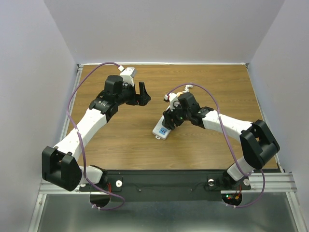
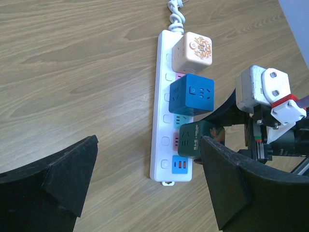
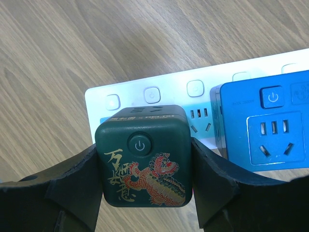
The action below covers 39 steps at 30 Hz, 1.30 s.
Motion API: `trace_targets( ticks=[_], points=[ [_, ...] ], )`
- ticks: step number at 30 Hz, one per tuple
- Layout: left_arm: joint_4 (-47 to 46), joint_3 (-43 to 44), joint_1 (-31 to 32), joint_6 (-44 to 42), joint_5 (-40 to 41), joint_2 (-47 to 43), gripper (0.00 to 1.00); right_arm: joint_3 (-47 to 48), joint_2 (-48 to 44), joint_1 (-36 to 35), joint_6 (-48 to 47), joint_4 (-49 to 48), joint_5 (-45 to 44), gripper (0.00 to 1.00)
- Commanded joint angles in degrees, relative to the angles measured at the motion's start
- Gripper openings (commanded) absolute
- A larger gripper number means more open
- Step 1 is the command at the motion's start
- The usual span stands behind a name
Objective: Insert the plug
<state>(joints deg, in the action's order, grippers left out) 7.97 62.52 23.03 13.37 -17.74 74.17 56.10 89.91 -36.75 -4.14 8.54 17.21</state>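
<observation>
Closest to our right wrist camera is the dark green cube plug, printed with a red and gold dragon and carrying a round power button on its upper face. Our right gripper is clenched on it, one black finger pressed against its 9 o'clock side and the other against its 3 o'clock side. Behind the cube lies the white power strip, flat on the wooden table, with a row of small square switches along its 12 o'clock edge in that view. Toward 3 o'clock from the green cube a blue cube adapter sits on the strip, near but apart, with one bare socket showing between them. From our left wrist camera the strip runs from 12 to 6 o'clock: a coiled white cord leaves it at 12, then come a beige cube adapter, the blue one, the green plug, and a light blue USB panel at the 6 o'clock end. The green plug sits over the strip between the blue adapter and that panel; we cannot tell whether its prongs are fully seated. Our left gripper is released, its fingers spread wide and grasping nothing, well apart from the strip, toward 10 o'clock of the right gripper in the overhead view.
</observation>
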Motion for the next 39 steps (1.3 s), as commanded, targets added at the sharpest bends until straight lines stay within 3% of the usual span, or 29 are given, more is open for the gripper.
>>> trace_targets(
  ticks=[1,39],
  points=[
    [-2.17,1.73,-0.35,-0.18,-1.16,-0.08,0.97,0.33,-1.23,0.19,0.01,-2.74,0.72,0.00],
    [-1.29,1.81,-0.35,-0.80,-1.51,-0.25,0.96,3.93,4.75,0.28,-3.07,1.22,-3.24,0.00]
  ],
)
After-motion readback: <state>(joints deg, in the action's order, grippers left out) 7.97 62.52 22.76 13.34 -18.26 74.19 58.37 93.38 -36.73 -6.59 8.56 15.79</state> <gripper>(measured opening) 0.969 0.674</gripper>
